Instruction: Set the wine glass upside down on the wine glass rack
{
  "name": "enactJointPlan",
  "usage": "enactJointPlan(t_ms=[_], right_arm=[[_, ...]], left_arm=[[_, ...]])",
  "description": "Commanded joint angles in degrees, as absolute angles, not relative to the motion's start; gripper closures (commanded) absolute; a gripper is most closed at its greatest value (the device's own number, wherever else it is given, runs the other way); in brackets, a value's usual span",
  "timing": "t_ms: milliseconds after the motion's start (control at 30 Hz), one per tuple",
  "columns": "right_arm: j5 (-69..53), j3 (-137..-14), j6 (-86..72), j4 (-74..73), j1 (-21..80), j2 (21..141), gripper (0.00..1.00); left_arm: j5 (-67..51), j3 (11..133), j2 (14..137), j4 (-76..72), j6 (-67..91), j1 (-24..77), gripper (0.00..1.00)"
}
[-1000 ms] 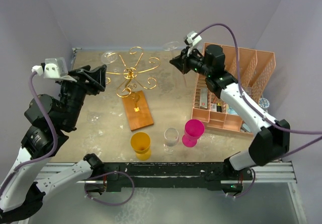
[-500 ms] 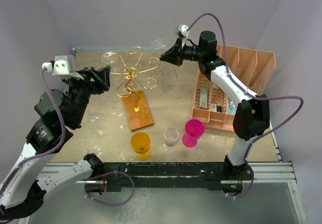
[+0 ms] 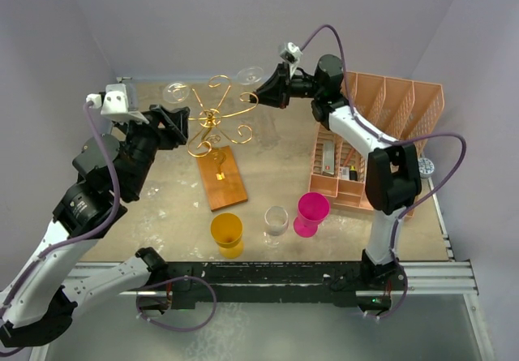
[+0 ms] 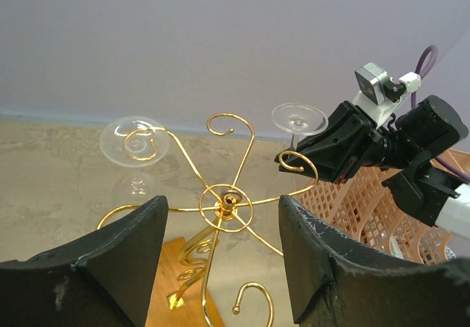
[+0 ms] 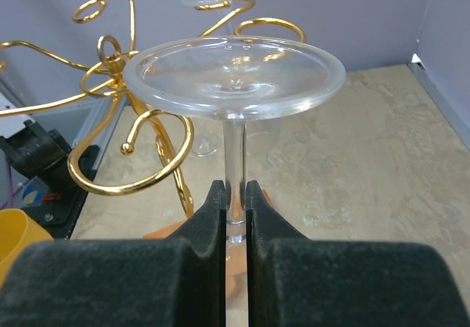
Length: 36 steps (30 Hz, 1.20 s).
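Setting: lilac walls enclose a tan mottled table [image 3: 276, 154]. The work takes place toward its far edge, left of centre.
Right pincer: the right gripper [image 5: 234, 192] is clamped tight on the stem of the clear wine glass [image 5: 235, 77], a little below the foot.
Glass attitude: inverted, with the foot disc uppermost and level. The bowl is out of sight beneath the fingers.
Glass position: in the air over the far edge, just right of the rack. The stem is beside the nearest curl but apart from it, and the foot rides above the wire.
Rack: the gold wire wine glass rack [image 3: 212, 119] has curled arms on a central post and a brown wooden base. It stands toward the far left corner. A second clear glass [image 4: 136, 139] hangs on its far-left arm.
Left pincer: the left gripper [image 4: 220, 224] has its jaws wide apart and holds nothing. It hovers at the near-left side of the rack, facing the hub.
Step in hand: judged to be feeding the stem into the open mouth of the right-hand curl.
Method: keep the stem vertical and the foot above wire level. Enter through the gap in the curl, not across the wire. Lower until the foot bears on the wire, and only then release.
Hazards: the foot rim could strike the wire, and a sideways push could shift or tip the light rack.
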State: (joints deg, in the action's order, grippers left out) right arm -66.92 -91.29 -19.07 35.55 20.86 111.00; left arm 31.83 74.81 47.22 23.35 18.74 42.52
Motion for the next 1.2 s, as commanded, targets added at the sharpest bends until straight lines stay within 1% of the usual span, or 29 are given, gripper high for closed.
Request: enactJointPlan(t_ms=[0,267,567,1000,1167], right_arm=[[-70.3,-92.7,-28.2,49.4,22.3,110.7,1.0],[-69.7,-95.8,-28.8,47.9,24.0,113.4,1.0],[-69.5,-96.4,-27.6,45.5,25.0,114.2,1.0],[-71.3,-94.1,-24.1,41.8,25.6,112.1,1.0],[-72.8,-92.1,-23.8,42.5,25.7,110.6,1.0]], left_arm=[[30.9,78.1,47.4,22.3,19.7,42.7,0.41],[30.0,78.8,46.9,22.8,20.4,42.7,0.41],[30.4,78.9,46.8,23.3,20.3,42.7,0.41],[30.3,78.8,47.0,23.6,20.3,42.7,0.41],[30.2,78.8,47.2,23.5,20.3,42.7,0.41]])
